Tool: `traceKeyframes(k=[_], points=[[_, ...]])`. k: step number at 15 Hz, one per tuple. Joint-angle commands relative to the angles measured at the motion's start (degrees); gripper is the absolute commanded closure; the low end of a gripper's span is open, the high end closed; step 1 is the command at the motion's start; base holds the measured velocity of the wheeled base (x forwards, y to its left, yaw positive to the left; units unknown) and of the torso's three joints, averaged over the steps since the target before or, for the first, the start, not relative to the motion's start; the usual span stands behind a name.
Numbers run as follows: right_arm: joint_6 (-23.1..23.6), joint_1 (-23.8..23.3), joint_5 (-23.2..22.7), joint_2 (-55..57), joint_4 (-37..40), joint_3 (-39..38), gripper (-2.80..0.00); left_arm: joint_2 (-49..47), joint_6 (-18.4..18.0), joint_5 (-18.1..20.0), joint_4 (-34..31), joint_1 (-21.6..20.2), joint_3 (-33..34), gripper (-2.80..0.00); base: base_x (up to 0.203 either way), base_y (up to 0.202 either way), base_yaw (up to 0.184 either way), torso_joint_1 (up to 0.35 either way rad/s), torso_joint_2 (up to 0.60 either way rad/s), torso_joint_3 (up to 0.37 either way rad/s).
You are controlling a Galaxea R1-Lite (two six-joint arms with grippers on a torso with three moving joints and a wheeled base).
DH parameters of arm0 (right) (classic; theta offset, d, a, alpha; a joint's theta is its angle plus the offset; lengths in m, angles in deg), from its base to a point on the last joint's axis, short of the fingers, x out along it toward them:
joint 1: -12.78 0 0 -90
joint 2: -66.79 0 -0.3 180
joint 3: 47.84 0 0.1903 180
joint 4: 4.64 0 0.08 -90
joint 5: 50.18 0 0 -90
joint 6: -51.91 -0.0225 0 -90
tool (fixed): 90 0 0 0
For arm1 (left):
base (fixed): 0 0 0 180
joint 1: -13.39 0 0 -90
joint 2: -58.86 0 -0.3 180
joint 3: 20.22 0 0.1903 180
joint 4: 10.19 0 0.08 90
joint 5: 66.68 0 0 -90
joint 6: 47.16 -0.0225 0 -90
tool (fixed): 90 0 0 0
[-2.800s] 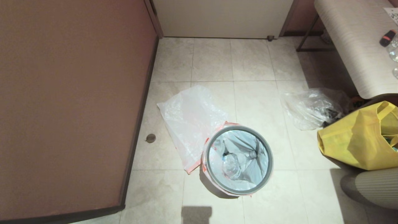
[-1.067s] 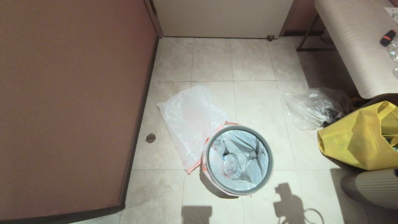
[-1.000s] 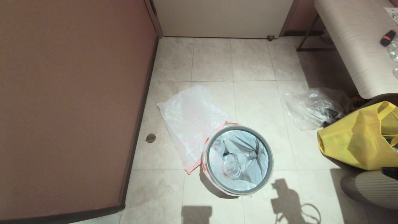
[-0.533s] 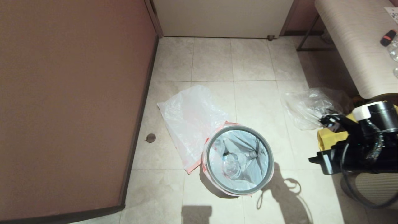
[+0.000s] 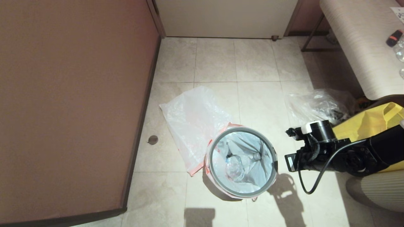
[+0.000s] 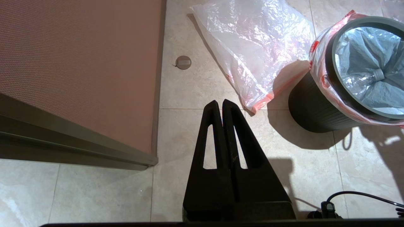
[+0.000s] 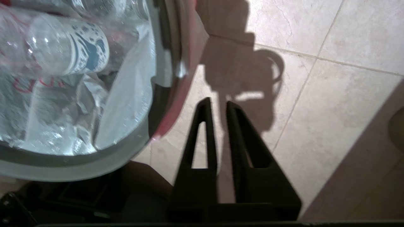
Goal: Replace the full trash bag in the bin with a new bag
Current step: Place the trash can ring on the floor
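One bin [image 5: 242, 189] sitting just beside right gripper [image 7: 217, 105]. Two pink-rimmed bags: full trash bag [image 5: 244, 157] lining bin, new bag [image 5: 195, 123] lying beyond it. One clear bag [image 5: 315, 105], one yellow bag [image 5: 366, 126] lying near arm. Two grippers showing; left gripper [image 6: 222, 104] well apart.

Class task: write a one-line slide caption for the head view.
Right gripper nears the bin lined with the full trash bag; new bag lies alongside.

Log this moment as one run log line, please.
right gripper: slightly open, empty, beside bin | left gripper: shut, parked | full trash bag: in bin | new bag: on floor
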Motion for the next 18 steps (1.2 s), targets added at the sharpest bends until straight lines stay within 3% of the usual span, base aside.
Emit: traceKeyframes(k=[1,8,9,18], points=[[0.0,1.7,0.4,1.2,-0.6,0.9,-2.80,0.0,0.0,0.0,0.0,0.0,0.0,0.00,0.000,0.000,0.000,0.000,0.00,0.000],[-0.2,5.6,5.5,7.4,-2.6,6.0,-2.80,0.0,0.0,0.0,0.0,-0.1,0.0,0.00,0.000,0.000,0.000,0.000,0.00,0.000],[-0.2,5.7,5.5,7.9,-2.7,6.2,0.00,0.0,0.0,0.0,0.0,0.0,0.0,0.00,0.000,0.000,0.000,0.000,0.00,0.000],[0.3,8.7,8.8,4.1,-2.3,5.7,0.00,0.0,0.0,0.0,0.0,-0.1,0.0,0.00,0.000,0.000,0.000,0.000,0.00,0.000]])
